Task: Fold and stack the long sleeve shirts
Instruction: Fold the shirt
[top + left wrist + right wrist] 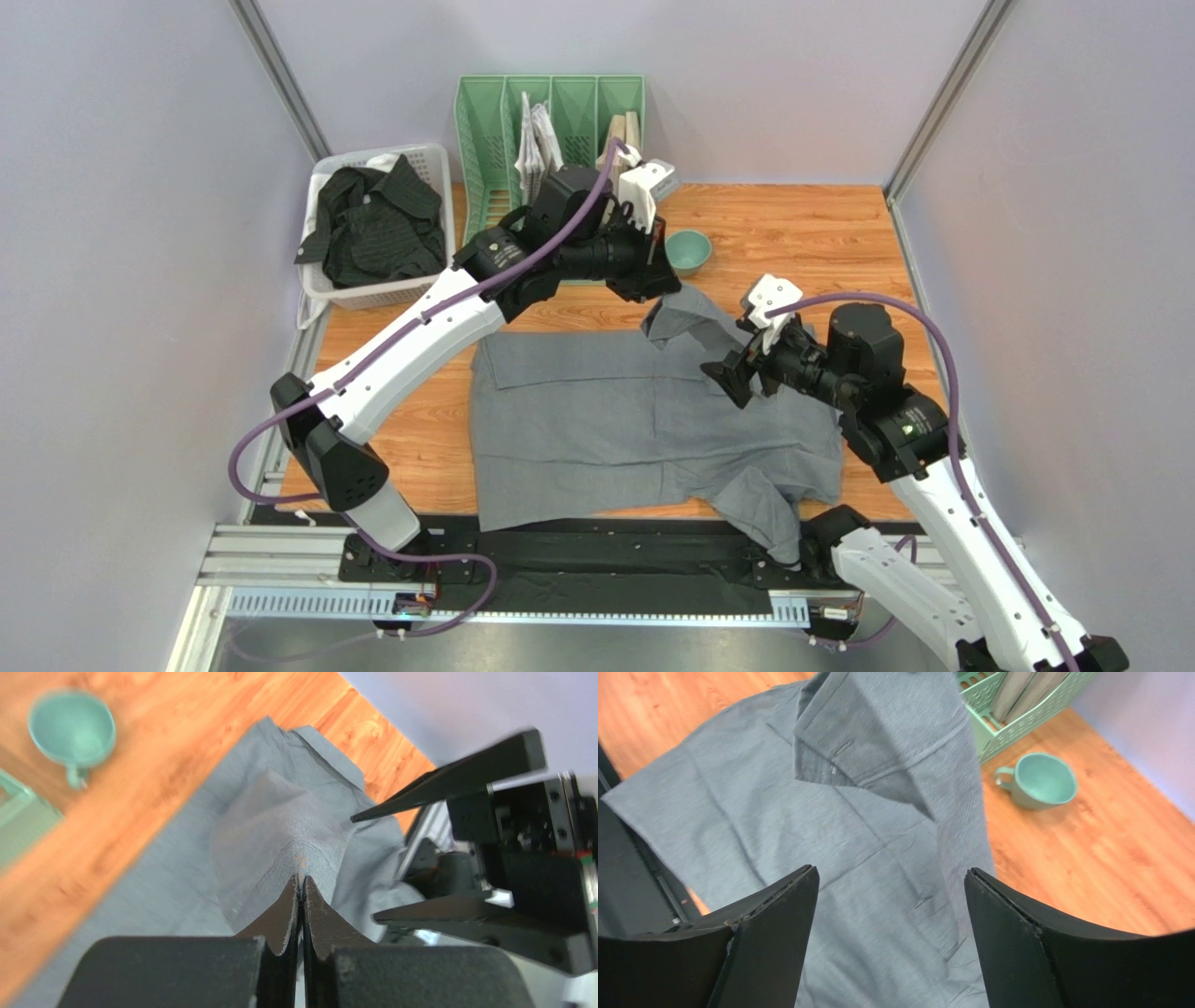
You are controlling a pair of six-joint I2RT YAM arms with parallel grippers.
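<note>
The mid-grey long sleeve shirt [617, 420] lies spread on the wooden table, one sleeve hanging over the near edge. My left gripper [659, 280] is shut on a fold of its far right part [281, 819] and holds that cloth raised off the table; in the left wrist view the jaws [302, 882] pinch the grey fabric. My right gripper [730, 378] hovers open over the shirt's right side, and only grey cloth [864, 833] shows between its wide-apart fingers [773, 917]. The black striped long sleeve shirt [372, 224] lies crumpled in a white basket [421, 290] at the back left.
A green slotted rack [491, 140] with folded clothes stands at the back centre. A teal cup [687, 252] sits on the wood just beyond the raised cloth, close to my left gripper. Grey walls close in both sides.
</note>
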